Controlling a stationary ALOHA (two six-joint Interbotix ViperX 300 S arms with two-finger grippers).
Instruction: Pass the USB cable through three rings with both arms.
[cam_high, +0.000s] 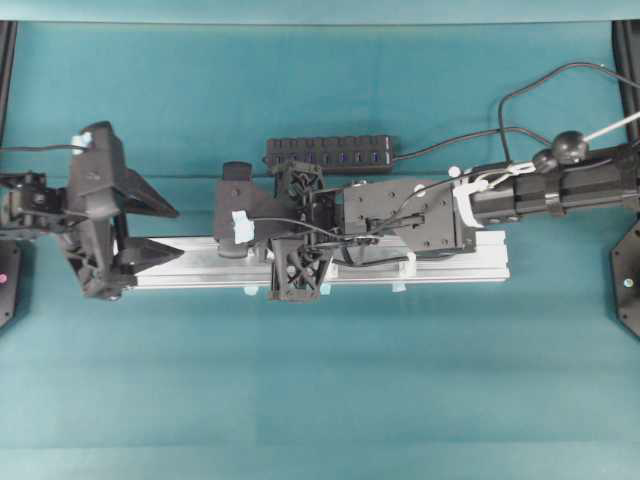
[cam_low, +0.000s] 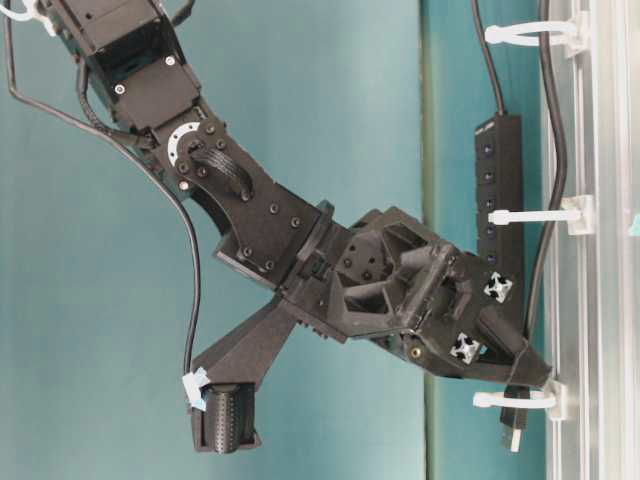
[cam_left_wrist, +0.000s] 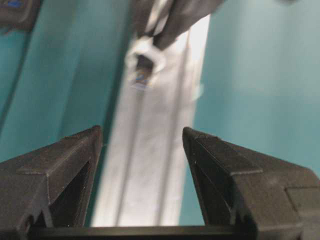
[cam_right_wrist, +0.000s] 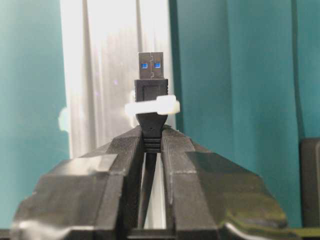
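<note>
Seen from overhead: teal bench (cam_high: 320, 400) carrying a long silver rail (cam_high: 200, 272) laid from 9 to 3 o'clock, with a black multi-port hub (cam_high: 330, 155) just beyond it at 12 o'clock. Right arm stretched in from 3 o'clock along the rail, covering its middle and hiding the rings beneath; right gripper (cam_high: 228, 228) near the rail's 9 o'clock stretch, a thin black camera lead (cam_high: 310, 232) trailing back across the wrist. Left gripper (cam_high: 165, 230) at the rail's 9 o'clock end, fingers spread, one on each side of the rail line. At table level: rail running upright along the 3 o'clock edge, three white rings (cam_low: 515, 216) spaced along it, cable hanging down through the upper two. Right gripper (cam_low: 535, 372) pinching the cable just above the lowest ring, plug (cam_low: 514, 425) poking out past that ring at 6 o'clock. Hub standing close behind, between gripper and rail. From the left wrist: both fingers (cam_left_wrist: 55, 170) held wide apart over the blurred rail, a ring and plug tip at 12 o'clock, nothing between them. From the right wrist: jaws pressed together on the plug's strain relief, metal tip (cam_right_wrist: 151, 65) already through a white ring (cam_right_wrist: 152, 107), pointing to 12 o'clock.
</note>
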